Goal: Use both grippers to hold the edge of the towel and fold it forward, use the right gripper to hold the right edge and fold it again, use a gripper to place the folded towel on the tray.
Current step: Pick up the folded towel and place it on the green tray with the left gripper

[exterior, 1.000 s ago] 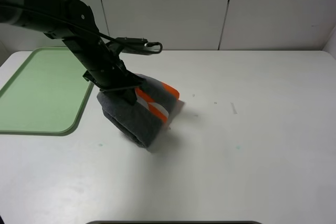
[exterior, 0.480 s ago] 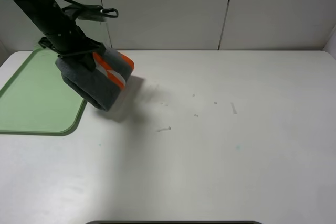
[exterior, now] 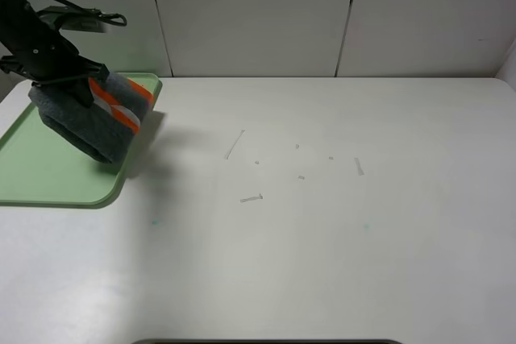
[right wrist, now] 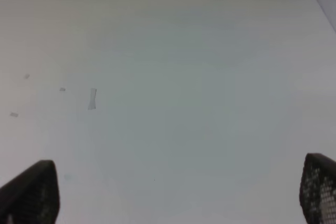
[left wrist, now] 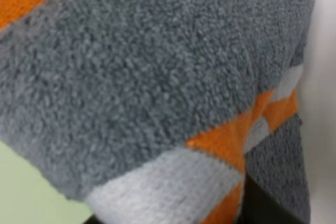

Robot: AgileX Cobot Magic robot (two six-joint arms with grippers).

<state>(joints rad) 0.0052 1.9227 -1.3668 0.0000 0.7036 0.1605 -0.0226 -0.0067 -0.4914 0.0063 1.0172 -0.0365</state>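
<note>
**Folded towel held above the tray's far right part**

One smooth white bench fills most of the high view, matte and flat, with a handful of faint grey scuff marks scattered near its middle. At its far left lies one pale green plastic tray, rectangular with rounded corners and a low raised rim.

One dark grey terry towel hangs folded into a thick, soft bundle, its orange-and-white striped band slanting across the upper side. It sits over the tray's right part, its lower end dipping towards the rim; whether it touches the tray cannot be told. Close up, the left wrist view shows looped, nubbly pile and blocks of orange and pale grey-white.

The black left arm slants down from the upper left corner, cables looping above it; the left claw pinches the top of the bundle, narrowed onto the cloth.

The right claw shows only two black textured fingertips, spread wide apart over bare bench, holding nothing.
</note>
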